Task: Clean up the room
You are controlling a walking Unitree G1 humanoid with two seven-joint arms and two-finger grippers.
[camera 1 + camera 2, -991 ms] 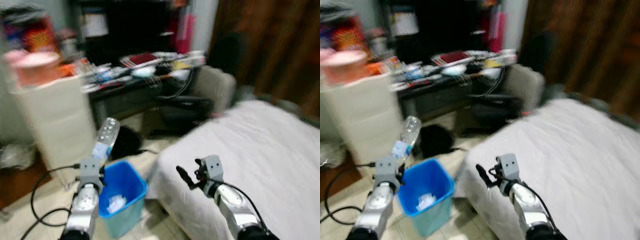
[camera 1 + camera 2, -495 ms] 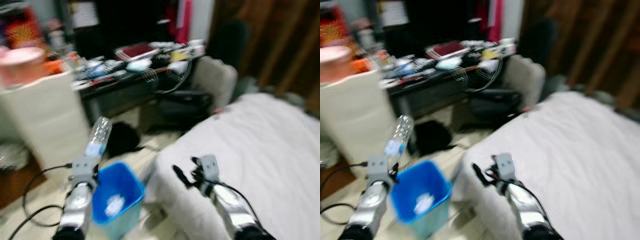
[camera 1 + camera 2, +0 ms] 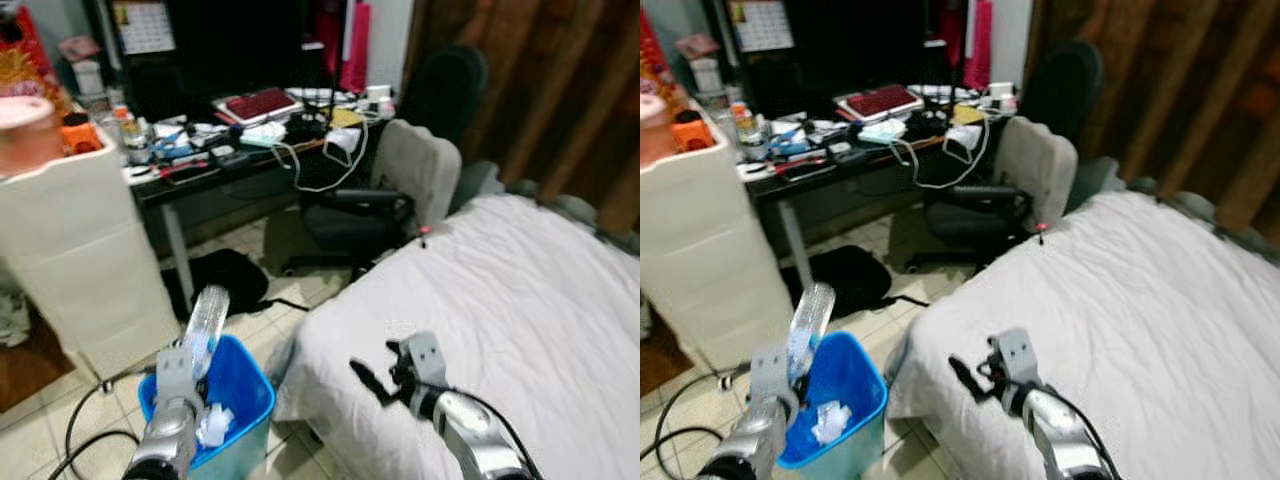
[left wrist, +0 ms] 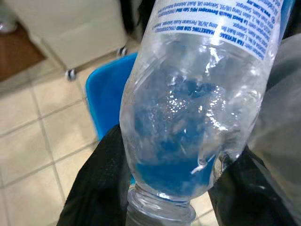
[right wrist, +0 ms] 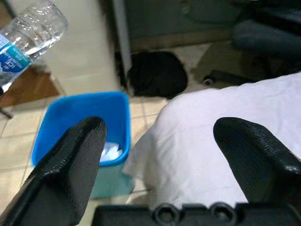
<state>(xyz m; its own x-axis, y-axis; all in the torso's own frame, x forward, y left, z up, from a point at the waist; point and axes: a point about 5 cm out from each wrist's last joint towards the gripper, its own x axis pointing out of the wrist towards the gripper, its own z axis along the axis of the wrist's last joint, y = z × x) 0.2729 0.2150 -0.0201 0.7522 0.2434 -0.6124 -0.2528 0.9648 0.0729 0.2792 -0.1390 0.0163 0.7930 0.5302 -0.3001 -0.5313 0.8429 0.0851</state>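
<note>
while your left gripper (image 4: 160,188) has its black fingers clamped on the neck end of the clear plastic bottle (image 3: 204,318), the bottle stands above the near rim of the blue bin (image 3: 246,385), leaning up and away from you. the bin already has crumpled white paper (image 3: 213,424) in it, and it sits on the tiled floor (image 3: 260,240) just beside the corner of the white bed (image 3: 520,300).

your main risk is the drop: the bottle's body looks to hang over the bin's near-left edge, not its middle, so if you let go here it could clip the rim and roll off across the tiles beneath your left arm's black cable (image 3: 85,440). a light, empty-looking bottle may also bounce on the paper.

your right gripper (image 3: 378,378) hovers over the bed's edge with fingers spread wide and nothing between them.

you have open floor between the bin and the white drawer unit (image 3: 85,260), but on the right the bed's hanging sheet crowds the bin, so carry the bottle forward rather than sideways.
</note>
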